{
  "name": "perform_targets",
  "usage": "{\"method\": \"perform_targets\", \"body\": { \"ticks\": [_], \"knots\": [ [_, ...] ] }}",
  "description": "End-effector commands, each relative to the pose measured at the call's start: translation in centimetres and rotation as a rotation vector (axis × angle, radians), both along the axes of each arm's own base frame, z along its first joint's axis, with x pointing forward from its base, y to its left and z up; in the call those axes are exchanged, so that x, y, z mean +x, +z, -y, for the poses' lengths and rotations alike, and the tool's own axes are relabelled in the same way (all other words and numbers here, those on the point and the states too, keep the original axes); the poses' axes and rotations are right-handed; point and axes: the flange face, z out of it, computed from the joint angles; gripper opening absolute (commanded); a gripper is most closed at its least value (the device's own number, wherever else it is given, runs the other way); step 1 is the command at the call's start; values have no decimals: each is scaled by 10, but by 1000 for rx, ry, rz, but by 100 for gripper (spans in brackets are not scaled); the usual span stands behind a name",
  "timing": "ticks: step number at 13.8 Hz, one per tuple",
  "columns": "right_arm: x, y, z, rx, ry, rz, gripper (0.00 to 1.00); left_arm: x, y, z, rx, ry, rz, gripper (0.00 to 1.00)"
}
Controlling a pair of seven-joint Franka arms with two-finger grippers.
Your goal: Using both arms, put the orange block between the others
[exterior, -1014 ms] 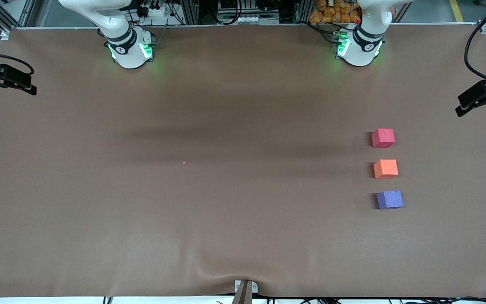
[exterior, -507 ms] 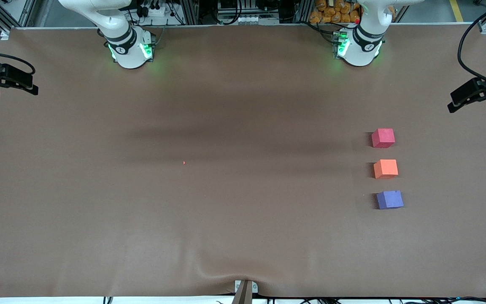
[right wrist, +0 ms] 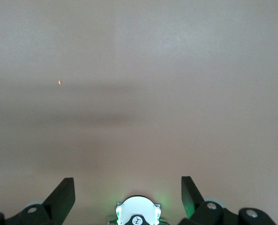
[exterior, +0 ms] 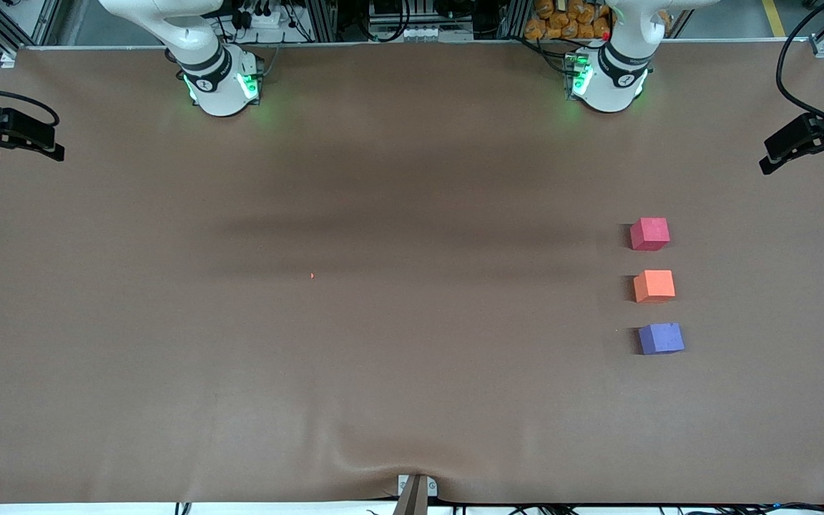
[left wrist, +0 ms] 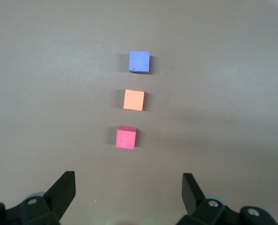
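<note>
The orange block rests on the brown table toward the left arm's end. It stands in a line between the red-pink cube, nearer the bases, and the purple-blue cube, nearer the front camera. Small gaps separate them. My left gripper hangs high over the table's left-arm end, open and empty, looking down on the three cubes. High over the opposite end, my right gripper is open and empty too.
A tiny orange speck lies mid-table. The brown cover ripples near a bracket at the front edge. The right arm's green-lit base shows below its gripper.
The left gripper has drifted slightly toward the bases' side of the table. The three cubes and the right gripper have stayed put.
</note>
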Motion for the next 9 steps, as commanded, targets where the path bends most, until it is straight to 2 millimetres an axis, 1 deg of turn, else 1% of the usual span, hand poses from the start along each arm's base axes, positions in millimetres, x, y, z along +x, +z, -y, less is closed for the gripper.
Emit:
{"method": "perform_targets", "body": {
  "ticks": [1,9],
  "knots": [
    [1,5,-1,14,5,6,100,-1,1,1,-10,-3,3,100],
    [2,7,-3,17,8,16,100,-2,6,-1,-11,11,11,100]
  ]
}}
